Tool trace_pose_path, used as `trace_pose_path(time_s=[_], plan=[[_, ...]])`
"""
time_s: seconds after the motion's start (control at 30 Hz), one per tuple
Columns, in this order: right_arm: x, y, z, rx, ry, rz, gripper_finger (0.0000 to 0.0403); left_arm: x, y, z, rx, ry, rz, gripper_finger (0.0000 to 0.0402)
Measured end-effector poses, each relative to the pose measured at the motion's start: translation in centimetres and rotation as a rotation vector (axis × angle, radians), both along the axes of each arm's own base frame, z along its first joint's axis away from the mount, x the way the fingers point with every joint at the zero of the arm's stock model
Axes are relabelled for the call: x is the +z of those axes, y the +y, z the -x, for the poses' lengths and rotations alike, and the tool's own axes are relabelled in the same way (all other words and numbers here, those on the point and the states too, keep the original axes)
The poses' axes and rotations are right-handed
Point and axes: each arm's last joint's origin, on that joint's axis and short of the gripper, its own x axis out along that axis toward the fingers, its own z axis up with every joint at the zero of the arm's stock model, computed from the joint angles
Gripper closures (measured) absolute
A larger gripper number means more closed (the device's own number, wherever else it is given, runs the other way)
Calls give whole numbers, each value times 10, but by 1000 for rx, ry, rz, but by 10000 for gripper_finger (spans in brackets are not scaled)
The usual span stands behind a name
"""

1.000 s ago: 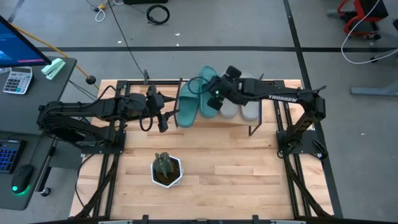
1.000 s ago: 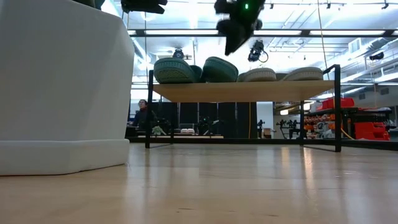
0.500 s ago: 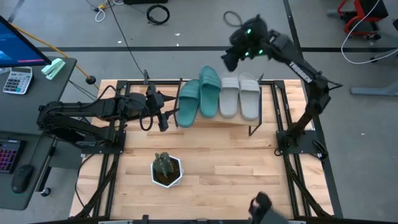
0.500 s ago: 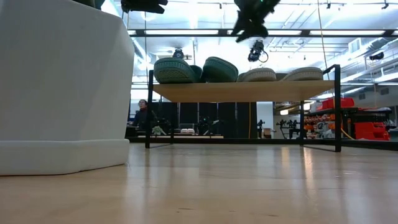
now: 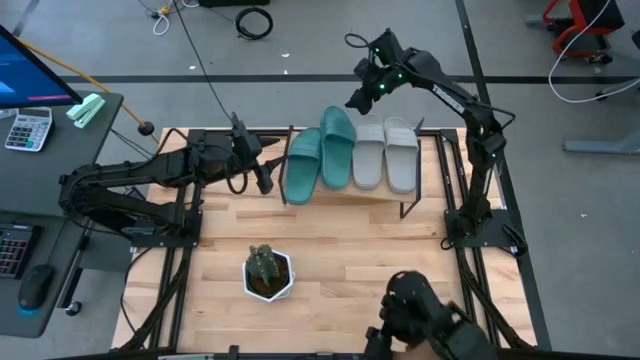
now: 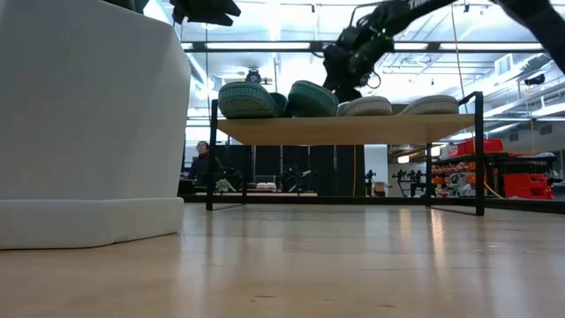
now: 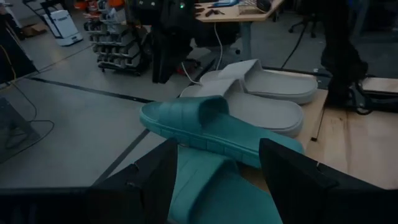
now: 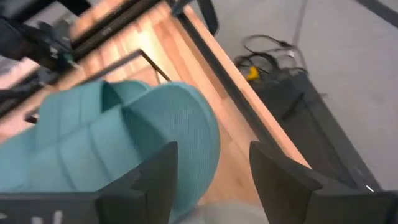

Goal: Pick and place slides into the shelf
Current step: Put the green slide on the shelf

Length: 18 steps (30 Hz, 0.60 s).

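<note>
- The right gripper (image 5: 362,97) hangs in the air just past the far edge of the shelf (image 5: 345,192), above the toe end of the teal pair; its fingers (image 8: 283,177) stand parted with nothing between them.
- The left gripper (image 5: 262,178) waits high beside the shelf's left end, its fingers (image 7: 292,180) spread and empty too — the nearest teal slide sits just ahead of them.
- Judging by this, the placing step looks finished: all four slides rest on the plank, none lies on the table (image 5: 340,270).
- If anything remains, it is tidying — the teal slide on top (image 5: 337,146) overlaps its mate (image 5: 302,166) and leans on it, so a nudge sideways would seat it flat.
- The slides are foam with wide ribbed straps; the two teal ones crowd together on the left, while the grey-white pair (image 5: 387,154) lies side by side, flat and parallel, on the right.
- A potted plant (image 5: 267,272) stands well apart, nearer the table's front.
</note>
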Motion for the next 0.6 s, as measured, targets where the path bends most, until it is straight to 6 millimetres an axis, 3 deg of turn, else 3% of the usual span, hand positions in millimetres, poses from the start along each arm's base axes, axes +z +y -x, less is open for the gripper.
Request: trace_pose_path(time_s=[0.2, 0.33, 0.6], plan=[[-18, -27, 1, 44, -139, -100, 198, 0, 4, 1, -1, -2, 9, 171], [-22, -36, -2, 79, -231, -160, 198, 0, 11, 2, 13, 4, -3, 171], [-34, -45, -4, 72, -231, -159, 199, 4, 31, 6, 34, -22, -25, 171]])
